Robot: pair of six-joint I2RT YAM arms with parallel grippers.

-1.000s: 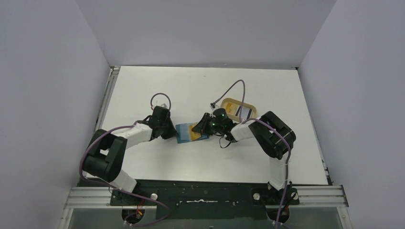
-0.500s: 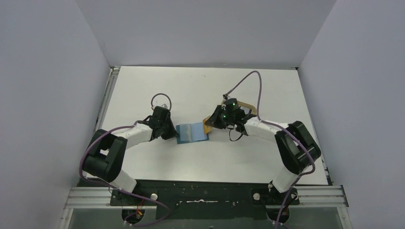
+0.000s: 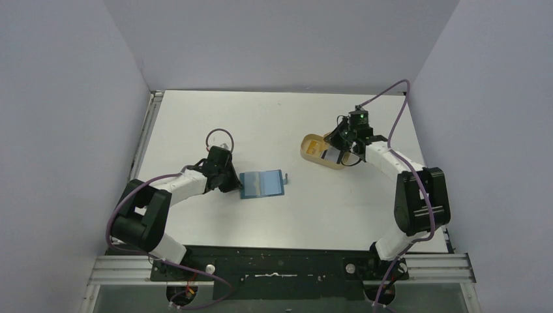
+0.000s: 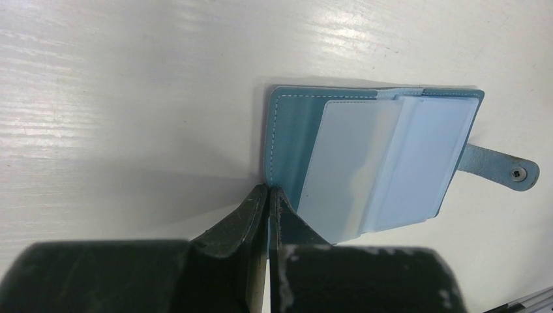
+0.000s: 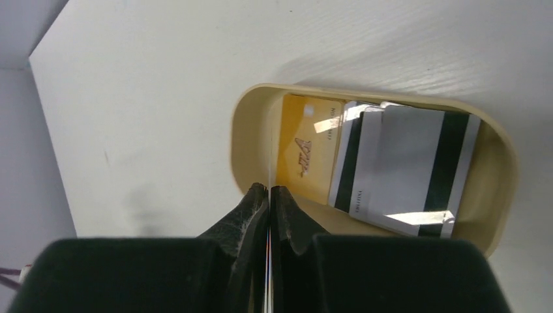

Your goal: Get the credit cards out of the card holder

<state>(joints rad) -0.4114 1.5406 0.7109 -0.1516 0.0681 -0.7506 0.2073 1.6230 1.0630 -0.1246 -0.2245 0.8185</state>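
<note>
Two risks stood out to us. Our right pincer (image 5: 269, 188), pressed together on a held card (image 5: 270, 153) seen edge-on, hung above the back rim of the tan tray (image 5: 242, 140). Released there, it could strike the rim and fall onto the worktop (image 5: 130, 98) instead of joining the credit cards (image 5: 404, 163) inside. Our left pincer (image 4: 268, 190) pinched the left edge of the open card holder (image 3: 262, 183), mid-worktop; any tug could drag it.
</note>
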